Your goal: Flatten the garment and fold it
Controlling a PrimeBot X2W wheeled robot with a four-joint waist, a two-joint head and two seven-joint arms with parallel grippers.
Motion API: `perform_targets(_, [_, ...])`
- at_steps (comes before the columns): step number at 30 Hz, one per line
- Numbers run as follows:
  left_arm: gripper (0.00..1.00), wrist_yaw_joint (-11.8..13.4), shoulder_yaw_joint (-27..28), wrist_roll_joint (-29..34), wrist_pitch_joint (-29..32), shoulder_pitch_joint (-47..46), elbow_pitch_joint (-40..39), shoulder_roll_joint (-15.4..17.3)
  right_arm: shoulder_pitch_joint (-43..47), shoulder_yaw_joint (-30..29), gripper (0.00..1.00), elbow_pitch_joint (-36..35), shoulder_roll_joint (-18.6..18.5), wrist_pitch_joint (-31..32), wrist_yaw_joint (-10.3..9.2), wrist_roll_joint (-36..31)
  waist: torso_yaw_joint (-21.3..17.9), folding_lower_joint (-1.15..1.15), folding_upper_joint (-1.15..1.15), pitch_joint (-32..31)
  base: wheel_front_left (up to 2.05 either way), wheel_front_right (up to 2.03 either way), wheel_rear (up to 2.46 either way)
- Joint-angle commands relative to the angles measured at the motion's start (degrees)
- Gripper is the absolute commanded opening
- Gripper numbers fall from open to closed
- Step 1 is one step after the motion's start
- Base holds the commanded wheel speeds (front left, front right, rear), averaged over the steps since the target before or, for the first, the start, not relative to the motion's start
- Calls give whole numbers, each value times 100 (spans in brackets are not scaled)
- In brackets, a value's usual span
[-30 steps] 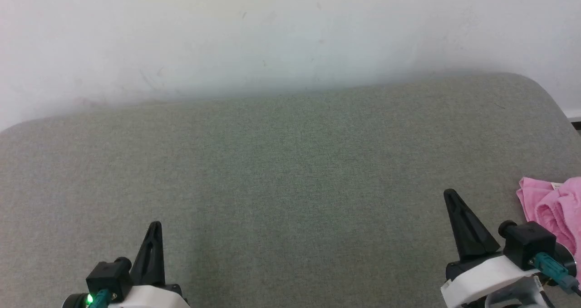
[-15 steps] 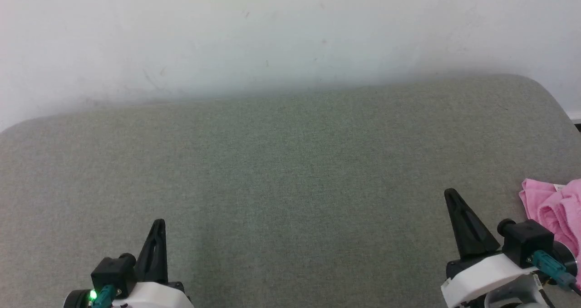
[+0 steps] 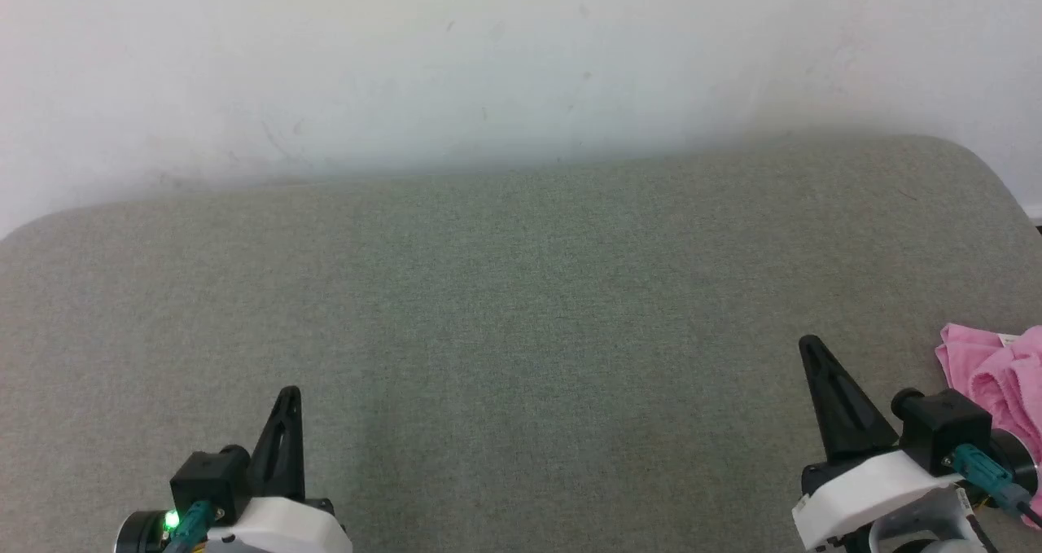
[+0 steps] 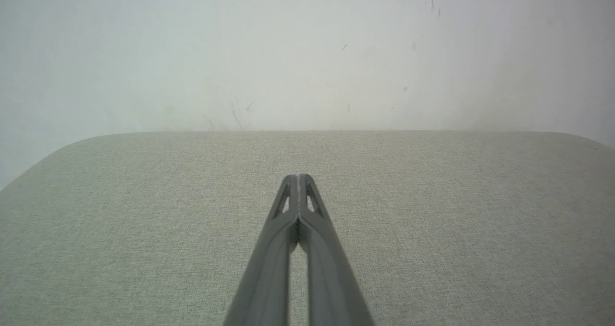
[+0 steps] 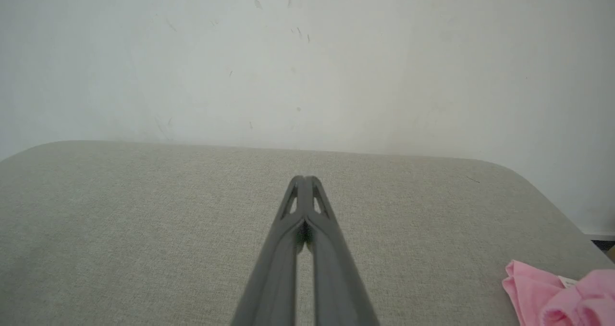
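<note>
Upholstery [image 3: 521, 292], grey fabric, meets a scuffed white wall [image 3: 521, 64]. Left gripper [image 3: 290, 393] and right gripper [image 3: 807, 343]: fingers pressed together, empty. Pink garment [image 3: 989, 370] lies bunched just right of the right gripper, untouched.

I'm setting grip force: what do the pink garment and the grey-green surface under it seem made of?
Small pink bunched garment: seemingly soft knit cloth, matte; it slumps in rounded folds and carries a white sewn-in label. Wide grey-green padded surface: probably woven upholstery fabric, matte; fine speckled weave shows, and rounded corners suggest cushioning.
</note>
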Motion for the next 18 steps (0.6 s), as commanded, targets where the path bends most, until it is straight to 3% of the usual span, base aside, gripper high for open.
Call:
perform_targets(1, [0,30,-10,54,24,-89,-48,-23,-73,-11,0,27,32,8,-2,-55,4,0,0,0,0,0,0])
perform_targets(18, [0,63,-48,178,223,-156,-162,-54,-137,-63,0,75,72,71,-3,-188,58,0,0,-6,0,0,0])
